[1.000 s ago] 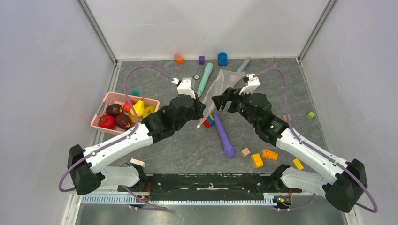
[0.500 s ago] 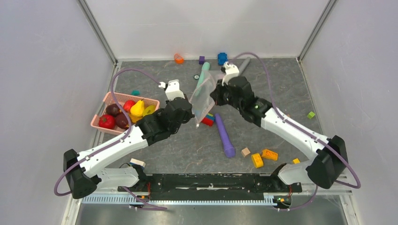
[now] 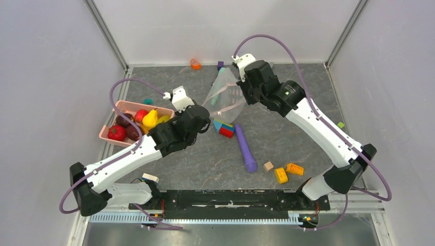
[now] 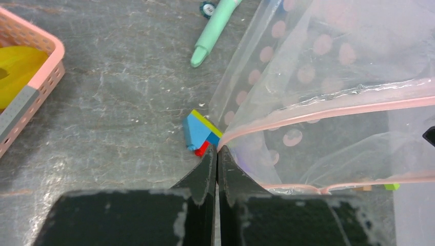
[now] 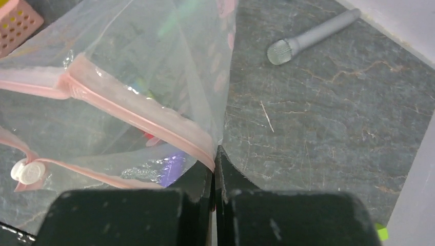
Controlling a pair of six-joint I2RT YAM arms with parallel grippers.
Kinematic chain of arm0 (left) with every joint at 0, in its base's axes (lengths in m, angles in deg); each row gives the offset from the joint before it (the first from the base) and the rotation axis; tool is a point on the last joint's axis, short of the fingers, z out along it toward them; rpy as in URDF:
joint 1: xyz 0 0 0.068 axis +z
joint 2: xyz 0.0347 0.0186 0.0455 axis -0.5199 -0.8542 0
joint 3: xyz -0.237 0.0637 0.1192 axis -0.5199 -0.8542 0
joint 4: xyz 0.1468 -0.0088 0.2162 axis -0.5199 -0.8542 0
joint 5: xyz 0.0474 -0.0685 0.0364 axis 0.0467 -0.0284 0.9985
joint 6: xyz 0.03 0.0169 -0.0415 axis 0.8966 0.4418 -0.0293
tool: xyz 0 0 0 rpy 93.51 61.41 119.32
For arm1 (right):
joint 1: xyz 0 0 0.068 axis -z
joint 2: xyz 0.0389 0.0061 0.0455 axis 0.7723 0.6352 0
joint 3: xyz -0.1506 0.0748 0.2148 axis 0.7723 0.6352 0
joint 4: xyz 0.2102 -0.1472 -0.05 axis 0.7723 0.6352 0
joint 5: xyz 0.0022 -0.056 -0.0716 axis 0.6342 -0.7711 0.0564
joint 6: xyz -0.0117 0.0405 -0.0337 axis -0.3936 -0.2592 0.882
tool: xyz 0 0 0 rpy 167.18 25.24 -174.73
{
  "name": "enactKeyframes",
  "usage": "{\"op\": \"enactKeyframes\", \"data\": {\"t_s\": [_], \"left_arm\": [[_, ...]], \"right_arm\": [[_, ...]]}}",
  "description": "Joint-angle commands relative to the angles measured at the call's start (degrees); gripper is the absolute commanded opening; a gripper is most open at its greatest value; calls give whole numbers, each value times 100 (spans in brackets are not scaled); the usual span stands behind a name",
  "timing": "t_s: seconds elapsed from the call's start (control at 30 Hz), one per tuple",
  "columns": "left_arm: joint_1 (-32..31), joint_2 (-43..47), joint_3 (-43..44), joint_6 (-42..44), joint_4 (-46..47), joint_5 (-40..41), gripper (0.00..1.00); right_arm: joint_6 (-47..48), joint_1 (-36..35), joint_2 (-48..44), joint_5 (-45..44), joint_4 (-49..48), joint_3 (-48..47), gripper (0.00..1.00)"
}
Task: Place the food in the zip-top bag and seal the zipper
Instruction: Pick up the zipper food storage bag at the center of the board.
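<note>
Top external view: zip-top bag (image 3: 224,97) held stretched between both sets of fingers, mouth gaping.
Left fingers (image 4: 214,163): closed, pinching one corner of the bag's mouth edge; toy blocks (image 4: 200,134) just beyond the tips; bare surface (image 4: 128,102) to their left.
Right fingers (image 5: 216,166): closed on the opposite corner of the pink zipper (image 5: 138,120); slider tab (image 5: 28,171) to their left; bare surface ahead, up to a grey stick (image 5: 313,36).
Food (image 3: 134,123): in the pink basket (image 3: 109,134), well left of the left fingers.
</note>
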Motion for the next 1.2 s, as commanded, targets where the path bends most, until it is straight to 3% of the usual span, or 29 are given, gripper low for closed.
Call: {"op": "enactKeyframes", "data": {"t_s": [0.0, 0.1, 0.17, 0.23, 0.27, 0.33, 0.4, 0.43, 0.5, 0.57, 0.7, 0.8, 0.87, 0.97, 1.03, 1.07, 1.17], "left_arm": [[150, 84, -405, -370, -578, 167, 2], [151, 142, -783, -118, -91, -398, 3], [150, 160, -956, -94, 48, -605, 8], [150, 197, -963, -36, -16, -660, 12], [150, 252, -937, 71, -60, -695, 19], [150, 394, -899, 259, -173, -665, 43], [150, 607, -923, 383, -226, -555, 79], [153, 738, -943, 395, -220, -460, 88], [153, 895, -1005, 474, -106, -208, 99], [164, 902, -1008, 506, -35, 80, 100], [298, 464, -717, 567, -113, 164, 99], [385, 132, -493, 523, -78, 89, 88], [429, -24, -392, 789, 274, -55, 72], [468, -330, -34, 1186, 735, -325, 30], [467, -551, 259, 1421, 1058, -624, 9], [467, -693, 427, 1561, 1290, -873, 3], [467, -1162, 1020, 1720, 1648, -1628, 2]], "right_arm": [[536, -49, 255, 505, 1, -56, 0], [576, -400, 564, 1436, -554, 231, 0], [494, -606, 772, 2103, -1090, 390, 0], [331, -818, 961, 1961, -1559, 438, 0], [305, -926, 1045, 1566, -1646, 387, 0], [283, -1051, 1175, 1075, -1687, 241, 0], [163, -1062, 1223, 1009, -1707, 182, 0], [126, -1066, 1240, 1037, -1717, 190, 0], [84, -1067, 1223, 1265, -1745, 237, 0], [84, -1075, 1152, 1651, -1836, 327, 0], [273, -1075, 978, 1894, -1727, 200, 0], [401, -1056, 815, 1702, -1595, 38, 0], [695, -997, 793, 1348, -1298, -237, 0], [979, -624, 836, 780, -758, -691, 2], [1232, -366, 789, -71, -523, -813, 3], [1330, -274, 745, -763, -431, -872, 3], [1618, -93, 510, -2736, -320, -1047, 0]]}}
